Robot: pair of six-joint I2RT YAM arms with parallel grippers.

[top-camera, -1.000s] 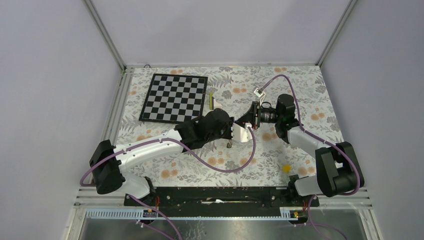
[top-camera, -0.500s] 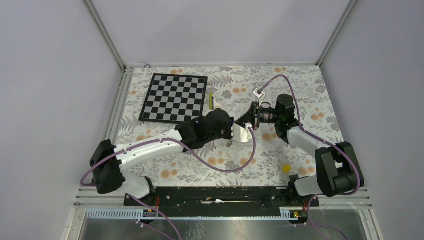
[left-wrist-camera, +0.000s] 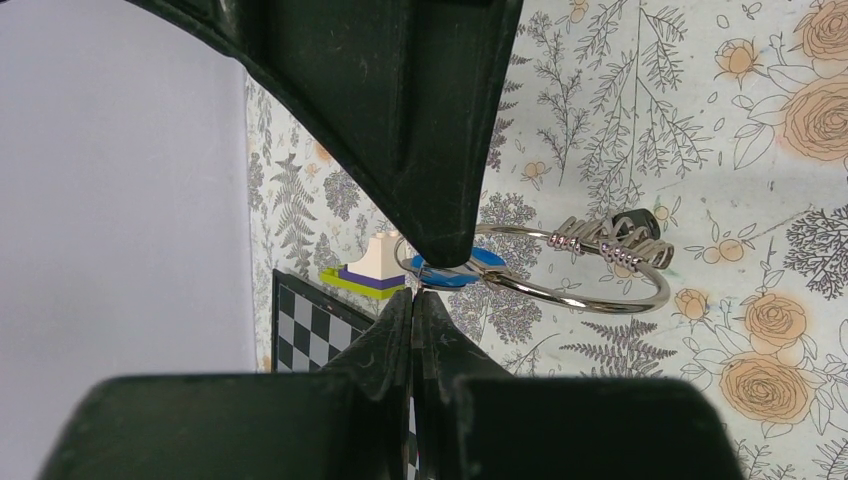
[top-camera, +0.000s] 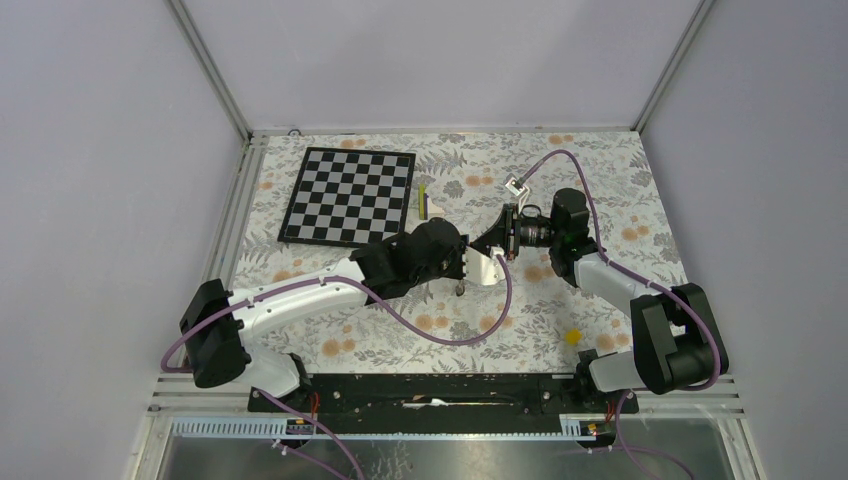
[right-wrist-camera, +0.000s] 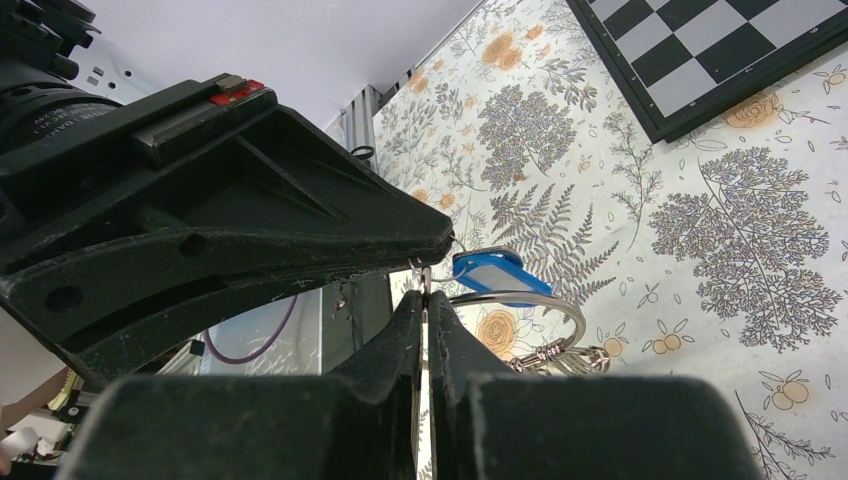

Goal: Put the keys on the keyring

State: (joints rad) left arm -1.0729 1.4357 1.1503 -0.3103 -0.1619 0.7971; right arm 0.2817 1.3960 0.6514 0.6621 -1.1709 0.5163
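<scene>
Both grippers meet tip to tip above the middle of the flowered table. My left gripper (left-wrist-camera: pixel 413 293) is shut on the thin wire loop of the blue tag, beside the keyring (left-wrist-camera: pixel 590 298), a thin silvery ring held level in the air. A fan of small metal pieces (left-wrist-camera: pixel 600 245) hangs at its far side, with a black key head (left-wrist-camera: pixel 636 222) among them. My right gripper (right-wrist-camera: pixel 424 292) is shut on the end of the keyring. The tag lies against the keyring (right-wrist-camera: pixel 530 297). In the top view the left gripper (top-camera: pixel 468 262) and right gripper (top-camera: pixel 487 248) touch.
A chessboard (top-camera: pixel 348 196) lies at the back left. Beside its right edge stands a small stack of white, purple and lime blocks (left-wrist-camera: pixel 370 272). A small yellow block (top-camera: pixel 572 336) rests on the table near the right arm's base. Purple cables loop round both arms.
</scene>
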